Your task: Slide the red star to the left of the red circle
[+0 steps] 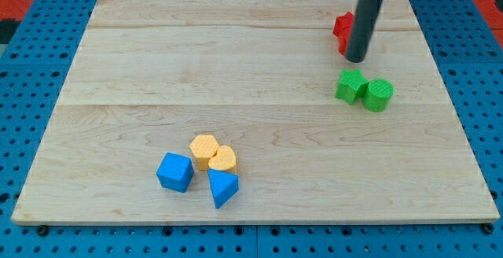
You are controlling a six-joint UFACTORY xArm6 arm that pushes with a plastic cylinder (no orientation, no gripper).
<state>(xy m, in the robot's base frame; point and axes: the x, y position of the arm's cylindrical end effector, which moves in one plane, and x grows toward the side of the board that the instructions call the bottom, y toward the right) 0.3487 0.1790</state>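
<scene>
Nearest the view's bottom, a blue triangular block (223, 187) is lying on the pale wooden table (118, 61), touching a yellow heart-shaped block (223, 160) above it. A yellow hexagonal block (204, 149) is sitting against the heart's left side, and a blue cube-like block (175, 171) is resting just to the left. Toward the view's right, a green star-like block (350, 86) is touching a green round block (378, 94). Above them, my tip (356, 59) is standing just right of a red block (343, 29) near the table's top edge. The dark rod is hiding much of this red block, so its shape is hard to make out, and a second red block is partly showing just below it. The rod is carrying no fingers. No writing or labels are readable.
</scene>
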